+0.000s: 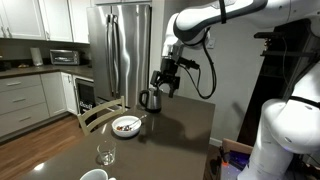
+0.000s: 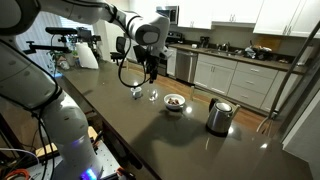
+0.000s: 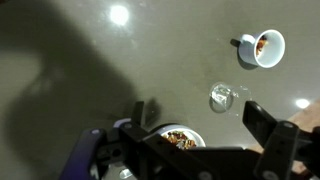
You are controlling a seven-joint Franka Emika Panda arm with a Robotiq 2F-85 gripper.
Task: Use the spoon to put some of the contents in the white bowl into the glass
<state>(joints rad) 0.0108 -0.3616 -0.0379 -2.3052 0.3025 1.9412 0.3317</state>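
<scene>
1. First, at the far left of an exterior view, a toaster oven [image 1: 64,57] sits on the kitchen counter [image 1: 20,70], well apart from the dark table [image 1: 175,140].
2. Next, at the picture's bottom edge, a white cup [image 1: 95,175] stands near the table's front, only its top showing.
3. Just beside it stands the glass [image 1: 104,155], upright, clear and on its round foot.
4. Farther back and to the right sits the white bowl [image 1: 126,125], apart from the glass, with the contents [image 1: 126,126] a small brownish heap inside.
5. A thin pale line at the bowl's right rim looks like the spoon [image 1: 141,117], pointing toward the kettle [image 1: 149,99]; it is too small to tell more.
6. That steel kettle, black-handled, stands near the bowl, behind and right of it.
7. Rightmost, the gripper [image 1: 163,85] hangs above the table, jaws spread wide with nothing between them, touching none of these things.
8. From the wrist, left to right: the bowl [image 3: 180,138] is partly hidden behind the gripper [image 3: 200,112], then comes the glass [image 3: 222,96] seen from above, then the cup [image 3: 262,47], reddish-brown inside.
</scene>
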